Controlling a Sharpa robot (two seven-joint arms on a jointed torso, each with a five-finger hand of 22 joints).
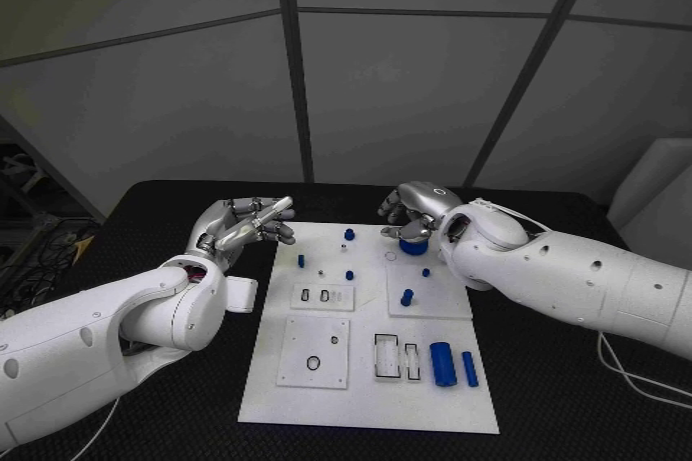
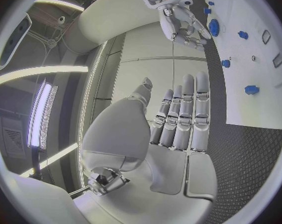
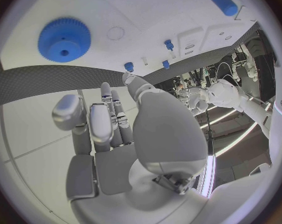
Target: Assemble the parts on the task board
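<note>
1. You are looking at the white board [image 1: 289, 401] lying in the middle of the black worktop [image 1: 159, 206], its long side running from 12 to 6 o'clock.
2. Your left hand [image 1: 248, 223] is hovering over the worktop just off the board's 10 o'clock corner, fingers straight and close together, holding nothing; the left wrist view is showing the same flat, empty hand [image 2: 178, 117].
3. Your right hand [image 1: 414, 214] is hanging over the board's far edge near 1 o'clock, fingers curled downward above the blue gear [image 1: 414, 247]. In the right wrist view the fingers [image 3: 100, 124] are standing apart and empty, and the gear [image 3: 64, 39] is lying free on the board beyond them.
4. Small blue pegs [image 1: 349, 235] are standing near the far edge at 12 o'clock, with another peg [image 1: 407, 297] nearer the centre.
5. Two blue cylinders [image 1: 443, 364] are lying side by side toward 4 o'clock, beside white slotted blocks [image 1: 389, 356].
6. A black ring [image 1: 315, 362] is sitting on a raised white plate [image 1: 296, 376] at 7 o'clock.
</note>
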